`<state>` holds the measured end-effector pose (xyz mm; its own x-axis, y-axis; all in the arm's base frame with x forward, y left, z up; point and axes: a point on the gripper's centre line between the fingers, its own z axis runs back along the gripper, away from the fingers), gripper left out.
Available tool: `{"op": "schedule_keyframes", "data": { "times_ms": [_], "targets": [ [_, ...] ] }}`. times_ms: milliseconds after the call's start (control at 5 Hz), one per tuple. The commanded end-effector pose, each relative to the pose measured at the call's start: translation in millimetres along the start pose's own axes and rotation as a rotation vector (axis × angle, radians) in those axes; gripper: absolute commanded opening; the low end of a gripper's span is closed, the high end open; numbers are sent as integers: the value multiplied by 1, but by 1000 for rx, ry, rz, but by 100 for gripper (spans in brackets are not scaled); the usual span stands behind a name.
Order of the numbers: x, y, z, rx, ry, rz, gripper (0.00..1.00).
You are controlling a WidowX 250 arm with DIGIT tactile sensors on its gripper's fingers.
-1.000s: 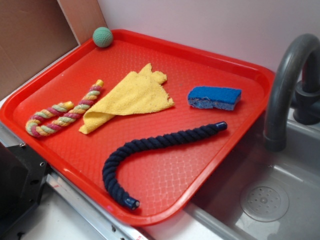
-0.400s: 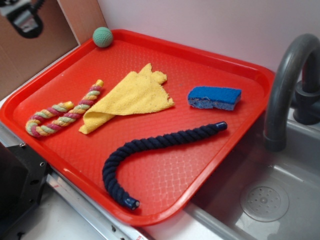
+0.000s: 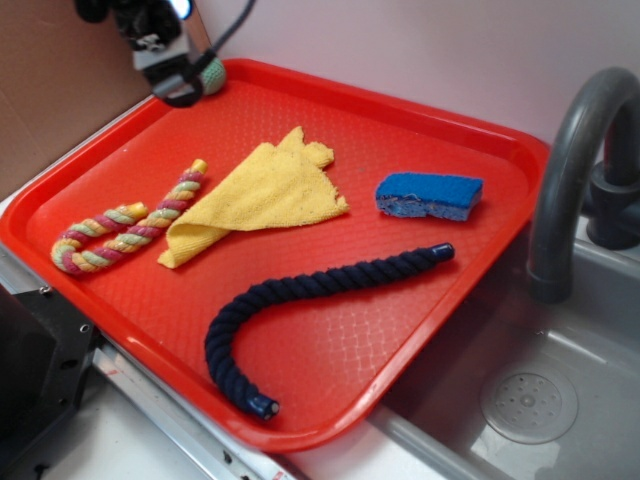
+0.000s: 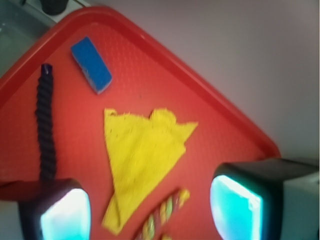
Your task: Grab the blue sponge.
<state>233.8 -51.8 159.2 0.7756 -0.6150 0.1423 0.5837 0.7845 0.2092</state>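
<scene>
- Exterior view: I am looking at the blue sponge (image 3: 429,196) lying flat on the red tray (image 3: 330,340), toward the tray's far right side, near the grey faucet (image 3: 575,170). It is sitting clear of the yellow cloth (image 3: 262,193) to its left and of the navy rope (image 3: 300,300) curving in front of it, so nothing is crowding it.
- It is showing a bright blue top layer over a paler, greyish-blue foam body, a small rectangular block with rounded ends.
- I am judging it light and soft, likely to squash under the fingers, so I am planning to pinch it across its two long sides, around the middle.
- The gripper (image 3: 185,88) is hanging at the tray's far left corner, partly covering the green ball (image 3: 211,74), well apart from the sponge. From here I cannot tell how its fingers stand.
- Wrist view: I am seeing the two fingers (image 4: 57,210) spread wide apart with nothing between them, the cloth and the striped rope (image 4: 165,212) lying below the gap.
- The sponge (image 4: 91,64) is showing at upper left, lying diagonally beside the navy rope's end.
</scene>
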Motion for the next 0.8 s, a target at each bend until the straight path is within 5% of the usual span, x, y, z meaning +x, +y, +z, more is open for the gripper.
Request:
{"op": "schedule_keyframes", "data": {
  "times_ms": [0,200,600],
  "targets": [
    [67,-11,-35,-147,-119,-165,100],
    [86,-15,-62,-255,-142,-208,100],
    [101,-32,-96,-299,-76,-315,100]
  ]
}}
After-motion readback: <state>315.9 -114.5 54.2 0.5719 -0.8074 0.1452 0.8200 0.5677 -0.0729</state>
